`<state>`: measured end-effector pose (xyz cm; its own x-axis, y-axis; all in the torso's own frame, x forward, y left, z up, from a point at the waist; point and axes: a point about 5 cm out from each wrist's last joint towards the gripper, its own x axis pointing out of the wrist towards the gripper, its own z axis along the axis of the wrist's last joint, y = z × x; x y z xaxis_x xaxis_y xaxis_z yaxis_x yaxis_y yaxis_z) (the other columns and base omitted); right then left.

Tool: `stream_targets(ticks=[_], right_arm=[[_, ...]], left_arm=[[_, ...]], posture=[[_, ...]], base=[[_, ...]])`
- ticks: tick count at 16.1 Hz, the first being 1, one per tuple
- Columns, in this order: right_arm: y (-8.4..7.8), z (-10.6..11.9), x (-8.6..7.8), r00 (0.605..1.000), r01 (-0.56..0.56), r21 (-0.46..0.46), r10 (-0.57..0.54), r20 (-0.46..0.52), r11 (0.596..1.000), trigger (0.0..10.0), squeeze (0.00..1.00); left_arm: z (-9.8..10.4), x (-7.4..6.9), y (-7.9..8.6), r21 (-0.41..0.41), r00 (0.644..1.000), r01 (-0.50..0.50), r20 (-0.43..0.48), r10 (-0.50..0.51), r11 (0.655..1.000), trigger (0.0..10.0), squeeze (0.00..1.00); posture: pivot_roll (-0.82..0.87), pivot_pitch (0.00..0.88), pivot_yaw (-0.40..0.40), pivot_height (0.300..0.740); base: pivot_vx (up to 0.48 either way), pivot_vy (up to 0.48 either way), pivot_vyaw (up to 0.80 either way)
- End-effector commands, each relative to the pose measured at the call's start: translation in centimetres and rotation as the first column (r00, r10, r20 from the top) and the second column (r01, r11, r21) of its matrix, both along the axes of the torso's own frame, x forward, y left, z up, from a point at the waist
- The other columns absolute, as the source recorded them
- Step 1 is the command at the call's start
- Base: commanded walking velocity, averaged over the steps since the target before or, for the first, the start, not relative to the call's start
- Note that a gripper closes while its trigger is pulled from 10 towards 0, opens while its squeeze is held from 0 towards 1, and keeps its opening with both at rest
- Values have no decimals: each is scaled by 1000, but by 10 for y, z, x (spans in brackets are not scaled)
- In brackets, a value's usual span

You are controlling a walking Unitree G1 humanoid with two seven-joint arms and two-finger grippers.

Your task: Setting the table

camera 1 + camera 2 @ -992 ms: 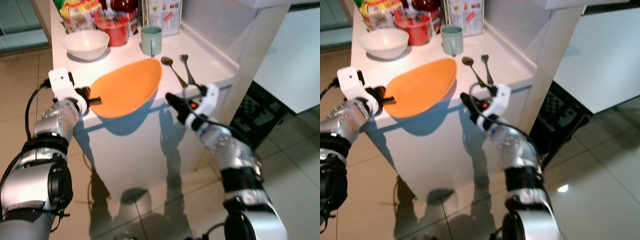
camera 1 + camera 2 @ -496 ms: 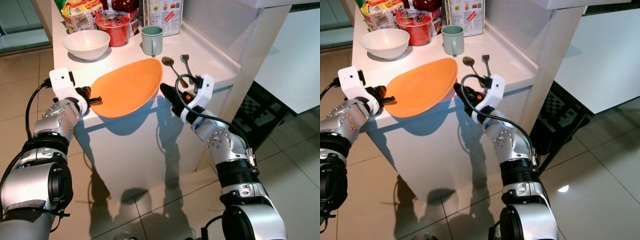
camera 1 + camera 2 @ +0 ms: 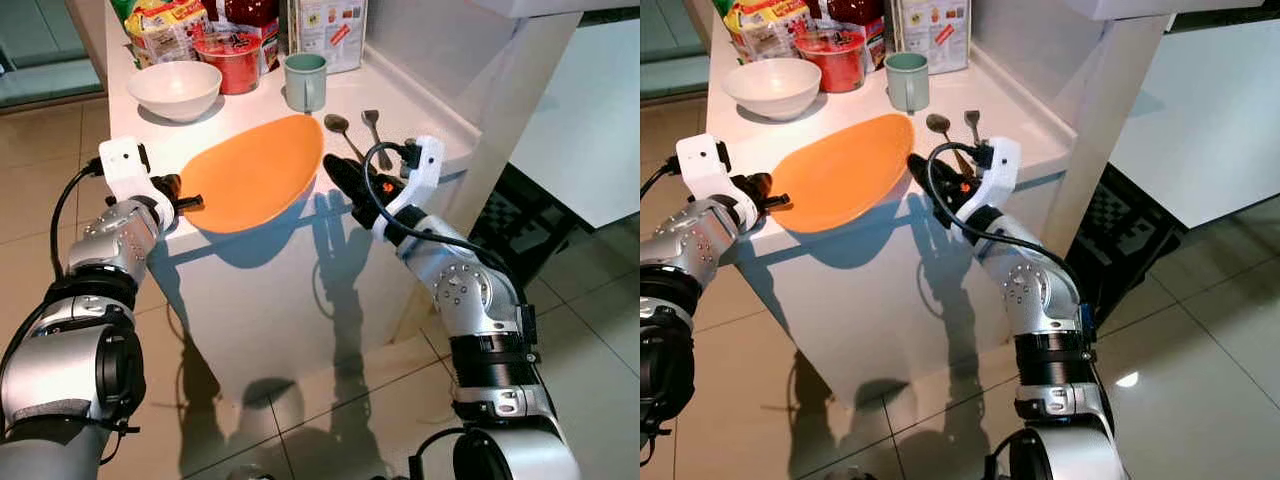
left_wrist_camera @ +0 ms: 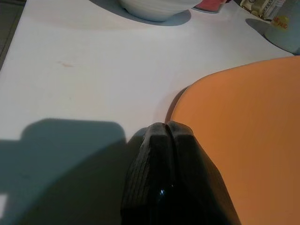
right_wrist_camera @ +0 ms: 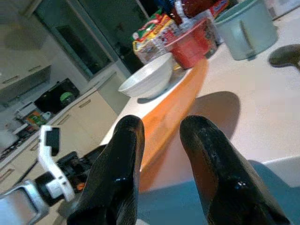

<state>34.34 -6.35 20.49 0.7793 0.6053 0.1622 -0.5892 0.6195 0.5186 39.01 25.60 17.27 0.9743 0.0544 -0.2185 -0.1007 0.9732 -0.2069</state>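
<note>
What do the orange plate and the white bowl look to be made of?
The orange plate looks like matte plastic or melamine: flat, even colour, thin rim, no glare. The white bowl looks like glazed ceramic, smooth with a soft sheen, though it could be melamine too. The pictures cannot settle either.

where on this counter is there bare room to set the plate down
Bare patches: the near left corner between the white bowl and the orange plate, and the right side beyond the spoon and fork. The back edge is crowded with food packets and a mug.
</note>
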Motion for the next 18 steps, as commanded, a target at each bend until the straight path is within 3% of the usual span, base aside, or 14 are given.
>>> stream_targets(ticks=[1,3,7,11,18], right_arm=[[4,10,-3,999,-23,12,23,31,1000,10000,0],[7,16,-7,999,-37,33,36,32,999,10000,0],[24,-1,2,999,-27,21,27,-19,999,10000,0],[30,-9,8,999,0,-4,0,-48,1000,10000,0],[24,5,10,1000,23,-12,-23,-2,1000,10000,0]], left_arm=[[-18,-5,-2,-2,996,5,-85,-6,1000,0,0],[-18,-5,-1,1,996,8,-87,-8,1000,0,0],[-16,-3,-4,0,997,18,-81,-18,1000,0,0],[-14,-3,-4,1,997,24,-79,-24,1000,0,0],[-16,-4,-3,-2,996,21,-83,-21,1000,0,0]], posture=[[141,23,29,740],[142,24,32,740],[152,30,39,740],[161,39,44,740],[159,55,34,740]], base=[[0,0,0],[0,0,0],[0,0,0],[0,0,0],[0,0,0]])
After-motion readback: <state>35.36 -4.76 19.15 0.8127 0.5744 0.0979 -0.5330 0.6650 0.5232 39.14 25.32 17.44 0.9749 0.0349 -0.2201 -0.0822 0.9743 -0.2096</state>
